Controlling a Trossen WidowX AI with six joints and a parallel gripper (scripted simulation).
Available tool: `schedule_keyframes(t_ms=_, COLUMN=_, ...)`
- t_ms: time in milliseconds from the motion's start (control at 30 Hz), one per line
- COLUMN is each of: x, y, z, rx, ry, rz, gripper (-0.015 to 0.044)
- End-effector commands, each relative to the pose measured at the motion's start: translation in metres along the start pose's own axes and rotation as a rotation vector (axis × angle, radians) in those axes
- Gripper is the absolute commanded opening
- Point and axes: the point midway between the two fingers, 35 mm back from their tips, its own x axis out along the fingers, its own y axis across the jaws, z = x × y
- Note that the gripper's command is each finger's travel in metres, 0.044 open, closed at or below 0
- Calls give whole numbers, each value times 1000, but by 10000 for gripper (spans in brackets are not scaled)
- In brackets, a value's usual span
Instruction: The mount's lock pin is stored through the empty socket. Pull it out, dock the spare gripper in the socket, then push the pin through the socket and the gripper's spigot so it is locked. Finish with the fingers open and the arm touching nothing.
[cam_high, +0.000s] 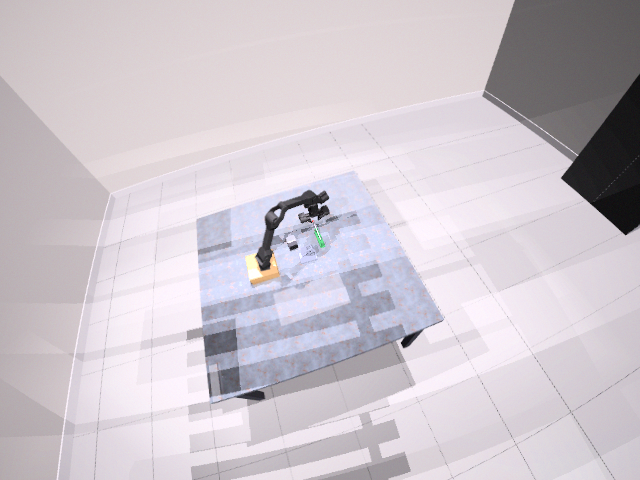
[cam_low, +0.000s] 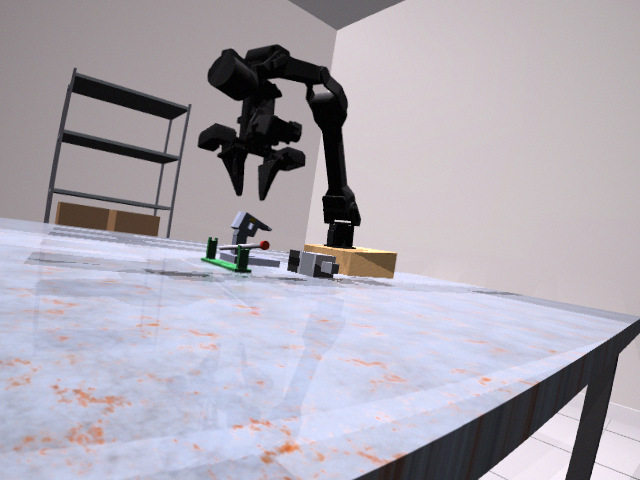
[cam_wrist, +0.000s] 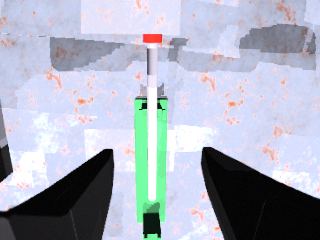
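Lock pin (cam_high: 314, 225) (cam_low: 242, 246) (cam_wrist: 152, 125) lay along the green rack (cam_high: 319, 238) (cam_low: 226, 265) (cam_wrist: 142, 160), below the gripper (cam_high: 313, 219) (cam_low: 250, 198) (cam_wrist: 158, 156); fingers stood half open, empty, one either side of its long axis.

The pin (cam_high: 317, 230) (cam_low: 242, 246) (cam_wrist: 152, 135) lies on the cradle (cam_high: 320, 241) (cam_low: 224, 265) (cam_wrist: 142, 160) — mount (cam_high: 308, 252) (cam_low: 263, 260) just beside.

The wrist view cuts off the tool's fingers.

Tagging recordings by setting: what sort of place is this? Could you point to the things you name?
Probably a robot test room or lab: an arm (cam_high: 281, 206) (cam_low: 333, 139) mounted on a marbled table (cam_high: 330, 330) (cam_low: 310, 335), a metal shelf unit (cam_low: 61, 135) with brown boxes (cam_low: 82, 215) behind it, and plain walls around a tiled floor (cam_high: 516, 361).
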Motion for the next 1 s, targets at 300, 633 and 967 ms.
schedule_keyframes(t_ms=300, x=-10, y=-1, z=-19, rx=-1, ry=7, rz=0, gripper=180)
schedule_keyframes(t_ms=633, x=47, y=1, z=-30, rx=-1, ry=7, rz=0, gripper=180)
schedule_keyframes(t_ms=967, x=61, y=0, z=-32, rx=-1, ry=7, rz=0, gripper=180)
